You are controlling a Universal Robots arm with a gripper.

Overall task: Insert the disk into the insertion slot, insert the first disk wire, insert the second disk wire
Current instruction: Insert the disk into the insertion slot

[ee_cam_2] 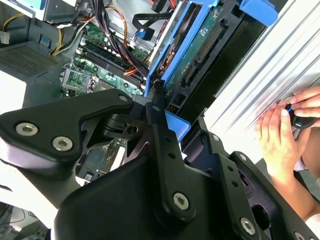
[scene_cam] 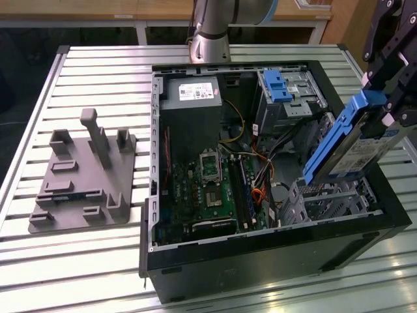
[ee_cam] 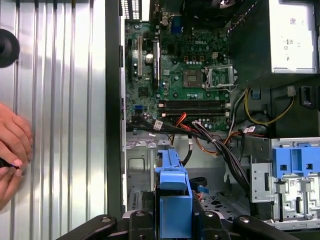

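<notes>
Saw the pincer [scene_cam: 389, 107] at 3 o'clock of the exterior view, pressed together on the disk [scene_cam: 352, 147] and gripping it by the upper end of its blue frame. Saw the same grip in the second wrist view, with the black fingers [ee_cam_2: 160, 130] closed on the blue edge of the disk [ee_cam_2: 200, 50].

Held the disk tilted, not flat. Traced its long axis from about 1 o'clock, at the pincer, down to about 7 o'clock.

Found the slot [scene_cam: 326, 199] just off the lower end of the disk, at about 7 o'clock from the pincer, inside the open computer case [scene_cam: 273, 261]. Judged the lower end to be close above the mouth of the slot and not yet inside; could not tell whether touching. Judged the first step as not finished. Noticed no wire on the disk.

Found the green board [scene_cam: 208, 189] at 9 o'clock from the slot, with loose wires [scene_cam: 260, 195] between them. Found the larger bay with a blue latch [scene_cam: 280, 88] at 12 o'clock from the slot. Saw a grey holder plate [scene_cam: 85, 176] on the slatted table [scene_cam: 98, 65] at 9 o'clock of the exterior view. Saw a person's hands [ee_cam_2: 280, 135] on the table beside the case, well apart from the disk.
</notes>
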